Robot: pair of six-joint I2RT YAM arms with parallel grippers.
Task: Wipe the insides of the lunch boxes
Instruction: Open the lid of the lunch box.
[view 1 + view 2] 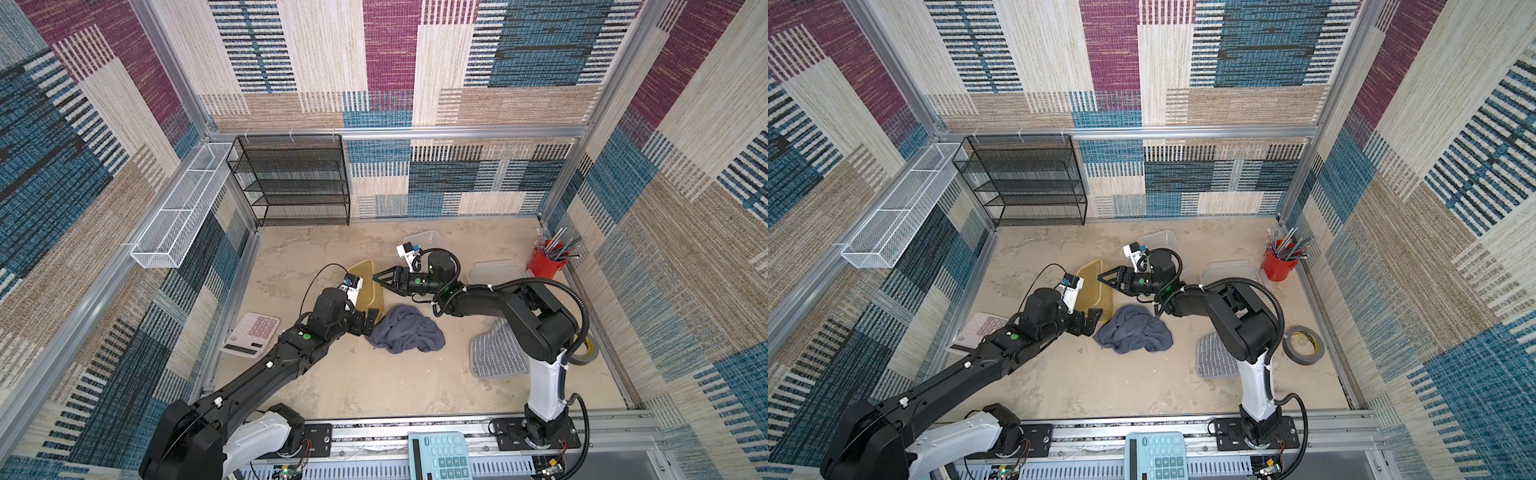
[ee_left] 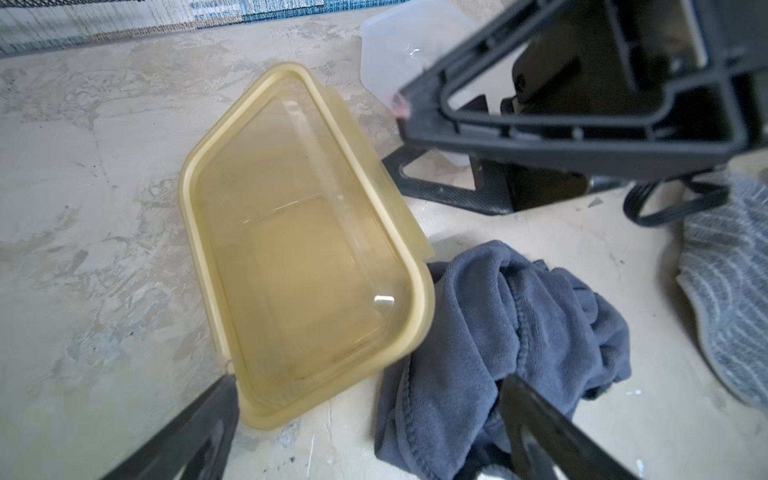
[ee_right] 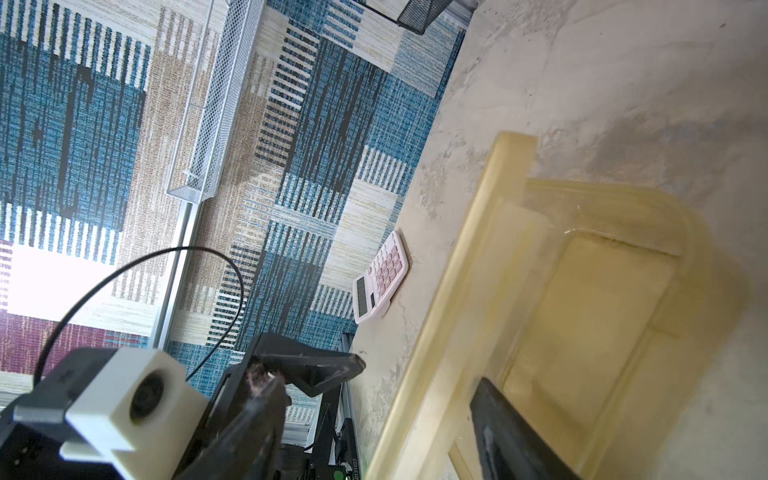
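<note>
The amber lunch box (image 1: 365, 286) (image 2: 307, 257) stands open and empty at mid-table. My left gripper (image 1: 371, 323) (image 2: 365, 415) is open at the box's near end. One of its fingers (image 2: 199, 428) is by the box corner, the other over the blue-grey cloth (image 1: 407, 328) (image 2: 507, 332). My right gripper (image 1: 376, 277) (image 3: 374, 380) is open beside the box's right long side, holding nothing. The clear lunch box (image 1: 424, 239) lies behind the right arm, partly hidden.
A clear lid (image 1: 494, 272) and a red pen cup (image 1: 546, 262) are at the back right. A striped grey pad (image 1: 494, 353) and a tape roll (image 1: 1303, 338) lie by the right arm. A pink calculator (image 1: 253, 332) is at the left, a teal calculator (image 1: 442, 455) at the front rail.
</note>
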